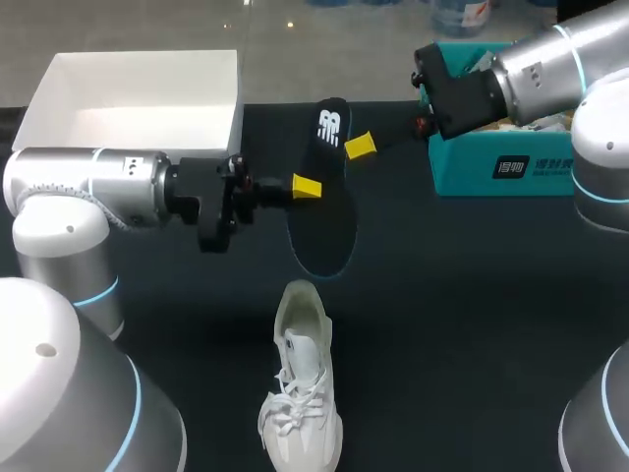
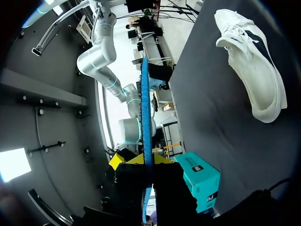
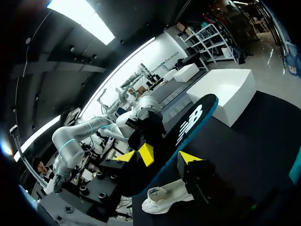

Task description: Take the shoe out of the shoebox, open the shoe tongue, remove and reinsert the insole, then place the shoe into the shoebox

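Above the dark matte table [image 1: 472, 295], a black insole [image 1: 329, 197] hangs in the air between the robot's two arms, clear of the surface. It is thin, flat and long with rounded ends. Its upper face is smooth black with a white logo near the far end, and the left wrist view, which sees it edge-on, shows a bright blue rim [image 2: 146, 117].

The left gripper [image 1: 307, 186] comes in from the side and is clamped on the insole at about its middle, one yellow tip on each face, as that wrist view shows [image 2: 141, 160]. The right gripper [image 1: 354, 146] sits at the insole's far end, beside the logo. In the right wrist view the insole [image 3: 188, 127] passes through the right gripper [image 3: 168, 155], but it is not pinched there.

The shoe [image 1: 300, 393], a white sneaker with a soft knit-looking upper, white laces and a thick pale sole, stands upright on the table, nearer the robot than the insole and apart from it. Its heel opening points away from the robot.

The shoebox [image 1: 138, 98], white, rectangular and open-topped with plain straight walls, sits at the far left of the table behind the left arm. A teal box [image 1: 501, 162] with square corners stands at the far right, partly covered by the right arm.
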`<action>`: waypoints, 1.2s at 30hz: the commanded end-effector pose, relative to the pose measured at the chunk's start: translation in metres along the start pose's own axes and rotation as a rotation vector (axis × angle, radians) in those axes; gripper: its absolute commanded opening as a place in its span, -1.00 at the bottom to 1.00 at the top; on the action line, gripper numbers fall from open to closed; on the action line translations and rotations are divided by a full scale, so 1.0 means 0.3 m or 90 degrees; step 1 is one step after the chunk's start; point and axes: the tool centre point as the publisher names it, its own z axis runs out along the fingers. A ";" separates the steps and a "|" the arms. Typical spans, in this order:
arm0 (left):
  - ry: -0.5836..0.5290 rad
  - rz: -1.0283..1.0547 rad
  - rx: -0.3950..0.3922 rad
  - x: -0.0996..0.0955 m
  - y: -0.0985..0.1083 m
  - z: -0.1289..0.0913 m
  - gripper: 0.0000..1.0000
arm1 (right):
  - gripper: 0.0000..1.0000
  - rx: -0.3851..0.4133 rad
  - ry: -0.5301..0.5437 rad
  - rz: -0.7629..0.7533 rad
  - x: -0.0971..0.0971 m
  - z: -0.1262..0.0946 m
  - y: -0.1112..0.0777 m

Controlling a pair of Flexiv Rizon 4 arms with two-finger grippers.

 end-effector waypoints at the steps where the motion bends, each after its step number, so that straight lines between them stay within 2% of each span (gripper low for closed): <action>1: 0.002 -0.007 0.009 0.018 0.016 -0.006 -1.00 | 1.00 0.077 -0.141 -0.070 0.074 -0.066 0.033; 6: 0.009 -0.021 0.010 0.038 0.014 -0.003 -1.00 | 1.00 0.155 -0.215 -0.137 0.098 -0.078 0.056; 16: 0.035 -0.039 0.001 0.056 0.017 -0.003 -1.00 | 1.00 0.279 -0.302 -0.233 0.140 -0.085 0.075; 20: 0.045 -0.043 -0.005 0.066 0.024 -0.005 -1.00 | 1.00 0.299 -0.334 -0.253 0.166 -0.107 0.081; 28: 0.071 -0.059 -0.009 0.099 0.044 -0.015 -1.00 | 1.00 0.301 -0.371 -0.266 0.218 -0.178 0.088; 33: 0.093 -0.069 -0.003 0.127 0.049 -0.019 -1.00 | 1.00 0.309 -0.340 -0.273 0.241 -0.202 0.098; 36: 0.104 -0.072 -0.009 0.144 0.058 -0.023 -1.00 | 1.00 0.310 -0.346 -0.275 0.256 -0.219 0.104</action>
